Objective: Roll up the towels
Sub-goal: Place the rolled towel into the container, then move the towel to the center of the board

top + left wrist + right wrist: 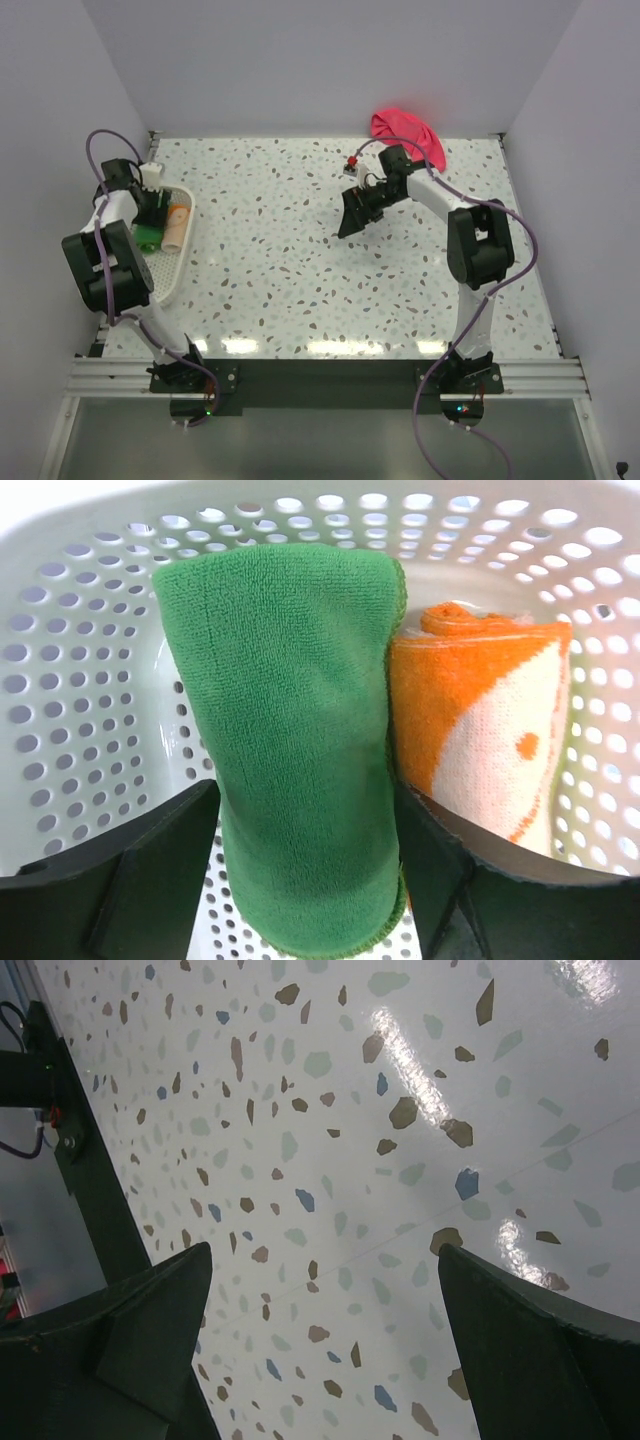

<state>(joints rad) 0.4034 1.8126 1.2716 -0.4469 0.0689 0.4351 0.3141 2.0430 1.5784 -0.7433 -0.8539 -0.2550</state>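
- jaws of the left gripper (pixel 305 790) stand on either side of the green towel (pixel 290 730), each dark finger right against a flank of the roll. whether they clamp it or have let go cannot be told.
- green towel: rolled into a thick tube that lies lengthwise between the fingers, down inside the white mesh basket (pixel 80 680).
- orange towel (pixel 480 720): also rolled, orange with cream patches, pressed against the green roll. it fills the space between that roll and the basket wall, and the finger on that side sits at the seam between the two rolls.
- basket walls curve up close around both rolls and hem in the fingers. its perforated floor shows below the green roll.
- jaws of the right gripper (pixel 325 1260) are spread wide with nothing between them, only bare tabletop beneath.
- pink towel (pixel 408 133): a crumpled, unrolled heap at the far edge of the table, against the back wall and just beyond the right arm's wrist. it is near the right gripper but apart from it.
- the two arms are well apart: the left is bent over the basket at the table's left edge, and the right reaches over the middle-right of the table.
- table (pixel 280 260): glossy white with scattered brown, green and blue flecks, and streaks of lamp glare near the front.
- plain pale walls (pixel 320 60) close in the back and both sides.
- a metal rail (pixel 320 375) runs along the near edge and carries both arm bases.
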